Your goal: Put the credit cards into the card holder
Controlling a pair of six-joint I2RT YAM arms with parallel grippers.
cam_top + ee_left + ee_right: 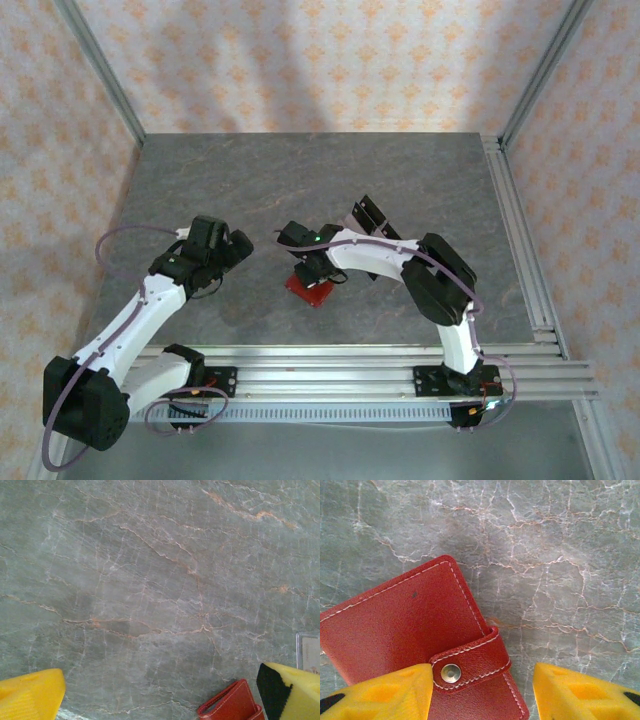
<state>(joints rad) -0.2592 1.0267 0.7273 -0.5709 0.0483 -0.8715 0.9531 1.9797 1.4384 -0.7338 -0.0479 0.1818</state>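
The right fingers point(385, 690) are hovering half-open over the red stitched-leather card holder point(395, 625) on the grey bench point(560, 555); the left fingers point(30, 695) are gaping wide, both empty.

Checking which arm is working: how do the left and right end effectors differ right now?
The left end effector hangs wide open over bare table, the card holder near one finger. The right end effector is open narrower, right above the holder's snap tab. Both have yellow fingers.

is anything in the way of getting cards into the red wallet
Yes: the small red leather wallet lies shut, its snap strap fastened. Nothing visible lies between it and the right gripper.
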